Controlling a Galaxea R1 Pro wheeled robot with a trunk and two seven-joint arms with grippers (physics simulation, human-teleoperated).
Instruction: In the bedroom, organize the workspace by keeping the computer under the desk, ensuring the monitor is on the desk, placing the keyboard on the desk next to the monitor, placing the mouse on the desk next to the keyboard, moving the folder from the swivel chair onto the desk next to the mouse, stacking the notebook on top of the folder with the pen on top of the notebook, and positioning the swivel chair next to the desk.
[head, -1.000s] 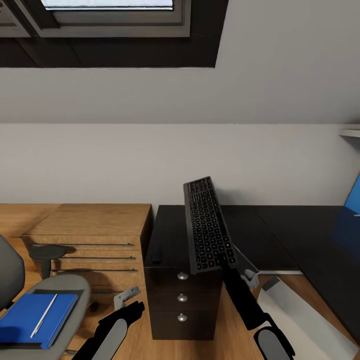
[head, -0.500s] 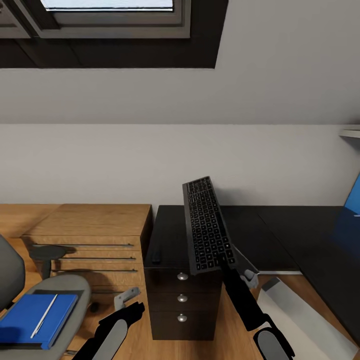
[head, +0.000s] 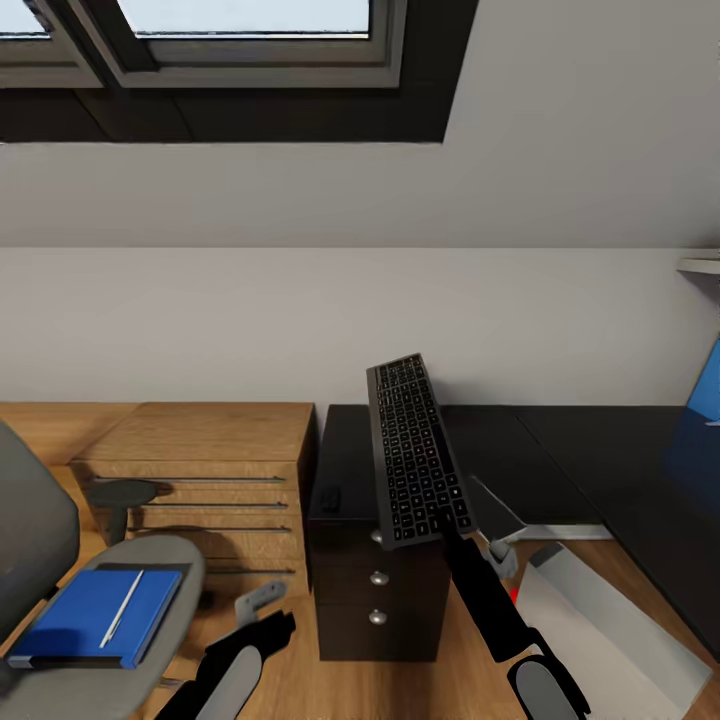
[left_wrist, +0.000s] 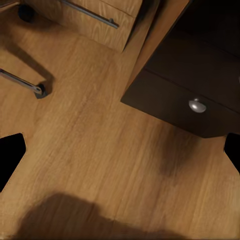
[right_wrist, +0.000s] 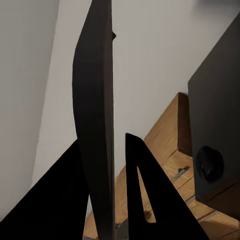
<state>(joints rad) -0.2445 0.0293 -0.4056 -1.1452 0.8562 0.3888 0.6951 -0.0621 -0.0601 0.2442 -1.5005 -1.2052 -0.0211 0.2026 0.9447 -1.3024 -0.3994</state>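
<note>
- Nearest, at the bottom of the head view, the left gripper (head: 262, 597) hangs low over the wood floor (left_wrist: 95, 150) with nothing between its fingers; its two dark fingertips sit at opposite edges of the left wrist view, spread apart.
- To its left stands the swivel chair (head: 150, 570), grey, with the folder (head: 95, 617) lying flat on its seat and the pen (head: 122, 607) resting on top of the folder.
- The right gripper (head: 446, 527) is clamped on the near end of the keyboard (head: 412, 463). The right wrist view shows the keyboard edge-on, pinched between the fingers (right_wrist: 145, 195).
- The keyboard is tilted, far end raised, in the air above the left end of the desk (head: 560, 450).
- The mouse (head: 329, 497), small and dark, lies on the desk top to the left of the keyboard, above the black drawer unit (head: 378, 600).
- The computer (head: 610, 630), a light grey box, lies on the floor below the desk edge, right of the drawers.
- A light-wood drawer chest (head: 215, 470) stands left of the desk.
- Behind everything is a pale grey wall (head: 300, 320), with a skylight (head: 240, 30) above.
</note>
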